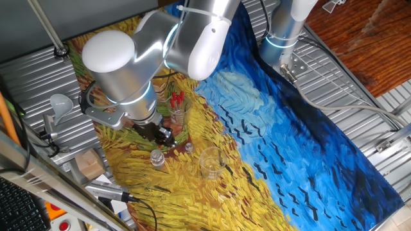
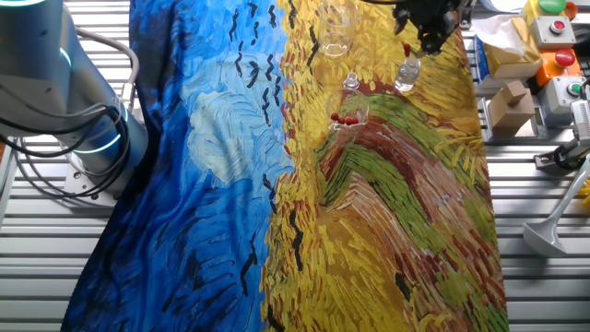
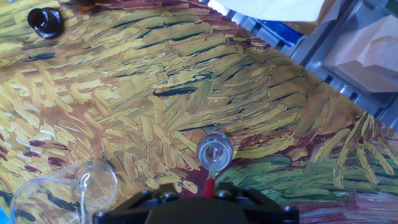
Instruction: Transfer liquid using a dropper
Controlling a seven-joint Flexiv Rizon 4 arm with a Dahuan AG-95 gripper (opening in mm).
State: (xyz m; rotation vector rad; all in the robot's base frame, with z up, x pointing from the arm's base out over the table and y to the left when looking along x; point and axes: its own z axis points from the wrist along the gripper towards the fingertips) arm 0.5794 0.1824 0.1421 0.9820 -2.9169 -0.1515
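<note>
The hand (image 1: 164,136) is clamped on the dropper (image 3: 210,185), whose red bulb shows between the fingers just above a small clear vial (image 3: 215,151). A wide beaker (image 1: 210,162) stands near on the painted cloth (image 2: 387,212) covering the bench; behind the hand, a glass (image 1: 178,110) holds spare red-bulbed droppers.

Gripper (image 3: 209,198): hand view shows only its black front edge at the bottom border, fingertips cut off. Dropper (image 3: 210,186): just a red sliver visible betw. the fingers, glass stem hidden. Large beaker (image 3: 59,191) cut by bottom-left edge. In one fixed view the arm's wrist hides only the top of the gripper (image 1: 162,136). Other fixed view: gripper (image 2: 430,30) cropped at top, jaw state unreadable.
</note>
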